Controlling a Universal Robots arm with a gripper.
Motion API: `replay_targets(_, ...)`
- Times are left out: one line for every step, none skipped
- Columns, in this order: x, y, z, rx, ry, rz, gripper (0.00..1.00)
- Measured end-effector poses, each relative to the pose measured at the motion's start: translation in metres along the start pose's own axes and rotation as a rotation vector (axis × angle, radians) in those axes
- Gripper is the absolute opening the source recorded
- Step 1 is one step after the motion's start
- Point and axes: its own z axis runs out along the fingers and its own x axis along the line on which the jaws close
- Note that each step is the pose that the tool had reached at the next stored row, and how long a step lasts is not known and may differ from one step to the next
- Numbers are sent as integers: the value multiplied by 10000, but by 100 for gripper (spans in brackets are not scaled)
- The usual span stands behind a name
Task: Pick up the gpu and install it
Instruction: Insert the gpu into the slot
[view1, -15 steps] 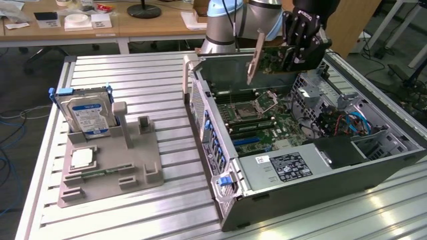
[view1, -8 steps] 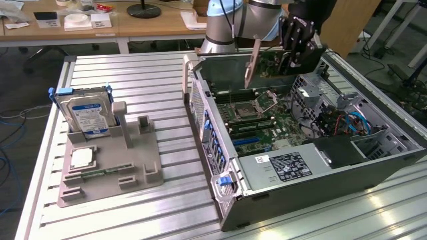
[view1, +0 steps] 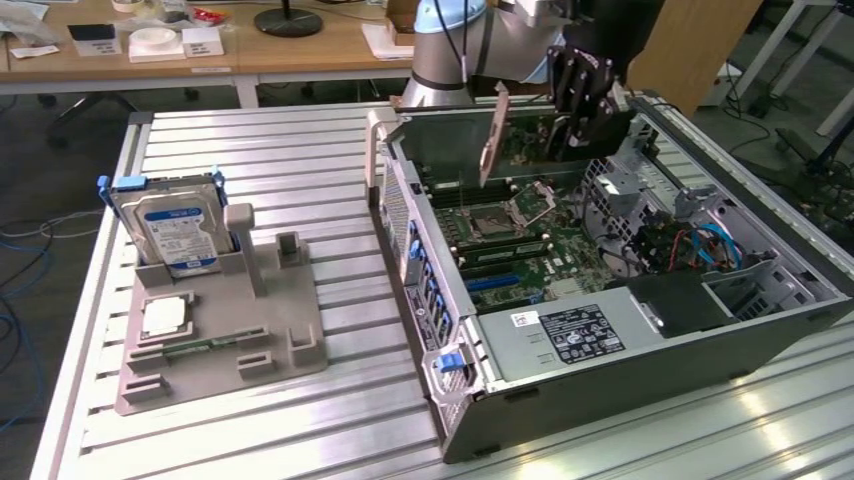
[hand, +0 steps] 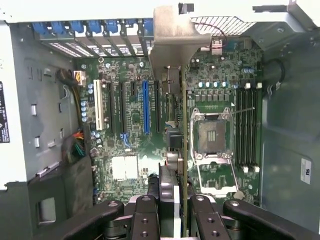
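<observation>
I watched the gripper hang over the open computer case, which lay on its side on the slatted metal worktop. Its fingers were clamped on the gpu, holding the card on edge in the air above the motherboard, near the end of the case closest to the arm's base.

In the wrist view the gripper had a black finger on each side of the card. The gpu ran away from the camera as a thin line seen edge-on, and its silvery end bracket reached towards the slotted rear wall of the case. From that angle the card sat over the board between the blue expansion slot and the open processor socket. I could not tell whether its lower edge touched any slot.

The power supply with its black label filled the near end of the case. Towards the exterior view's left, well apart from the case, a grey parts holder sat on the worktop. A hard drive with a blue-and-white label stood upright in it.
</observation>
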Motion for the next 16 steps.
replay_targets(1,24,17,0,-1,0,28)
replay_targets(3,51,34,1,-2,-1,28)
replay_targets(4,74,51,-1,-2,-1,28)
replay_targets(5,81,69,0,-1,-1,28)
replay_targets(6,82,88,0,-1,-3,28)
replay_targets(10,83,106,0,-1,-3,28)
replay_targets(18,83,123,-1,-1,-3,28)
replay_targets(28,84,140,-1,-1,-2,28)
replay_targets(39,84,155,-1,-1,-2,28)
replay_targets(46,87,169,0,-1,-4,28)
replay_targets(49,95,186,1,-1,-11,28)
replay_targets(51,111,204,0,-3,-52,28)
replay_targets(52,118,223,-1,-8,-120,28)
replay_targets(53,120,241,-1,-12,-197,28)
replay_targets(56,121,258,-2,-14,-243,28)
replay_targets(58,123,276,-3,-14,-245,28)
